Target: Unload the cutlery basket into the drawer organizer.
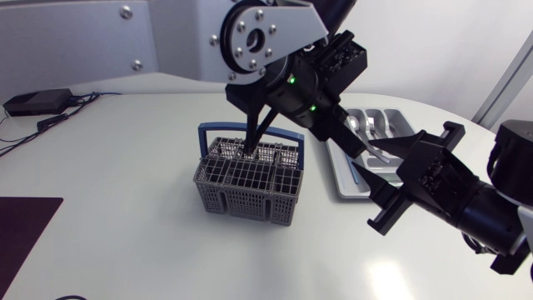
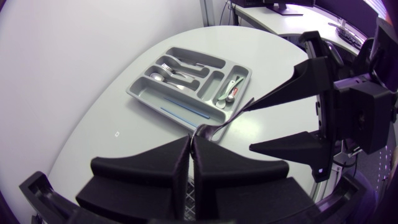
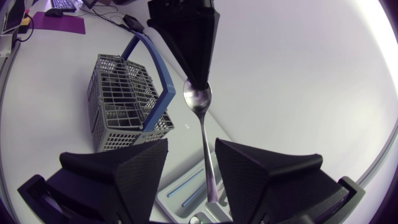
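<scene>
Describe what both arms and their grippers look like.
The left arm has a silver-grey link with a round, screwed end, then a black wrist carrying two green lights. What shows of the right arm is black and blocky. The left gripper and the right gripper are matte black, each with two broad wedge-shaped fingers.
</scene>
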`<state>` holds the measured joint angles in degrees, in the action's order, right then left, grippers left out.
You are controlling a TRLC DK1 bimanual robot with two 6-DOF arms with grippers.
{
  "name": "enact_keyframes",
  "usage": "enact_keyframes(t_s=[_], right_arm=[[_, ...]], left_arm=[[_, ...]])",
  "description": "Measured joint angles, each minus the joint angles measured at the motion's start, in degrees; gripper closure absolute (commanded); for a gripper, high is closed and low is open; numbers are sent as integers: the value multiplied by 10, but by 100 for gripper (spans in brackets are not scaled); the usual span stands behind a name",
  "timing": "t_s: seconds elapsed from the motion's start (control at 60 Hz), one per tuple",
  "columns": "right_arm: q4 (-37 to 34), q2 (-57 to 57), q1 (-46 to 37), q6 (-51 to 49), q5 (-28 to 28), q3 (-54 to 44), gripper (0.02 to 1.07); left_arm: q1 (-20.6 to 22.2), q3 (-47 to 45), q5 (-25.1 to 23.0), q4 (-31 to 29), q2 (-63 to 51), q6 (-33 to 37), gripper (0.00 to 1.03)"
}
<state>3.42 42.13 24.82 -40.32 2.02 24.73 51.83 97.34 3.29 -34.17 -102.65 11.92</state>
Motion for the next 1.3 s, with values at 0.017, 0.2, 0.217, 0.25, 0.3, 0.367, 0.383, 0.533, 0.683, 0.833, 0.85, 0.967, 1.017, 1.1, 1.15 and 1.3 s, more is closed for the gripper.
enact_keyframes(t_s=[0.017, 0.2, 0.217, 0.25, 0.3, 0.367, 0.383, 0.533, 0.683, 0.833, 0.85, 0.967, 1.017, 1.1, 1.15, 1.3], right_arm=[[2, 3, 0, 0, 0, 0, 61], [11, 29, -3, -4, 8, 0, 61], [11, 30, -4, -5, 9, 0, 61], [11, 32, -5, -7, 11, 0, 61], [11, 35, -7, -8, 11, 0, 61], [11, 38, -9, -9, 12, 0, 61], [11, 39, -10, -9, 13, 0, 61], [11, 41, -21, -15, 26, 0, 61], [11, 41, -25, -15, 29, 0, 65], [11, 41, -28, -15, 33, 0, 68], [11, 41, -28, -15, 33, 0, 70], [11, 41, -28, -17, 35, 0, 71], [11, 41, -28, -17, 36, 0, 71], [11, 41, -28, -17, 37, 0, 75], [11, 41, -28, -17, 37, 0, 77], [11, 43, -28, -17, 37, 0, 77]], left_arm=[[0, 1, 0, -1, -1, 0, 100], [9, 3, 0, -5, -7, 1, 100], [10, 3, 0, -5, -7, 1, 100], [13, 3, 0, -5, -8, 1, 100], [17, 3, 0, -5, -8, 1, 100], [21, 3, 0, -5, -8, 6, 100], [22, 3, 0, -5, -8, 7, 100], [26, 2, 12, -5, -8, 23, 100], [27, -5, 28, 2, -8, 36, 100], [31, -19, 37, 16, -8, 46, 100], [31, -21, 38, 17, -8, 47, 100], [38, -32, 41, 19, -8, 48, 100], [40, -33, 41, 19, -8, 48, 100], [42, -34, 41, 19, -8, 48, 100], [42, -35, 42, 21, -8, 48, 100], [42, -35, 45, 23, -8, 52, 100]])
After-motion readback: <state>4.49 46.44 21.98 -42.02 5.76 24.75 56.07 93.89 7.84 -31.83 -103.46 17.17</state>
